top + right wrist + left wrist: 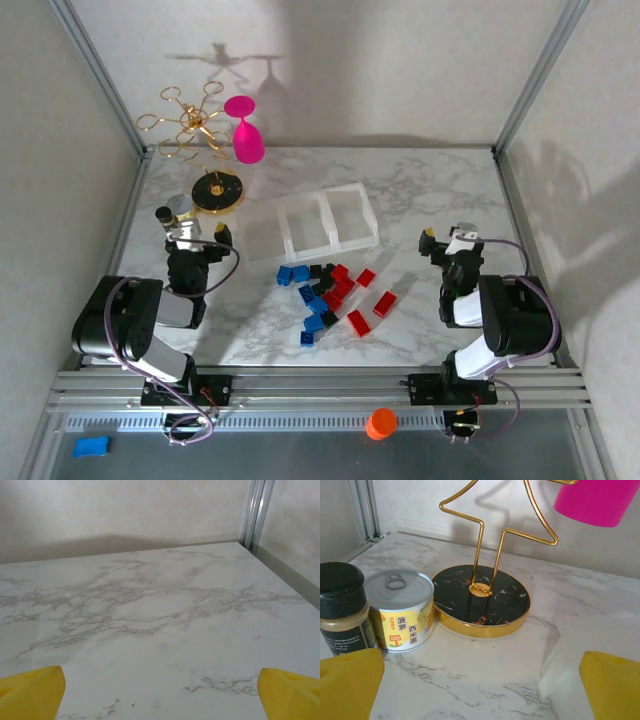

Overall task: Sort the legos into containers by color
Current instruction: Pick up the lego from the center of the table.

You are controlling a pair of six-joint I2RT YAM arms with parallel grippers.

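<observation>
From the top external view, the sort has not begun, as far as I can judge. The legos [328, 295] lie in one loose heap of blue, black and red on the bench [430, 180], just in front of the containers [322, 225], whose three compartments look empty. The left gripper [193, 226] and the right gripper [449, 238] sit on either side of the heap, both spread wide and holding nothing. The next move calls for one arm to swing inward and come down over a brick at the heap's edge, since the middle bricks touch one another. A red one on the right fringe looks the easiest pick. An orange cap [380, 423] and a blue block [90, 446] lie off the marble and play no part.

In the left wrist view, the left gripper [480, 695] has its yellow fingers [347, 685] far apart. It faces a tin can [402, 610], a spice jar [342, 610] and the gold stand [480, 600] with a pink glass [600, 502] hanging above. A corner of the containers [560, 677] shows at lower right. This clutter crowds the left arm, so it should turn away from it.

In the right wrist view, the right gripper [160, 700] is equally wide and faces bare marble, so it has a freer path.
</observation>
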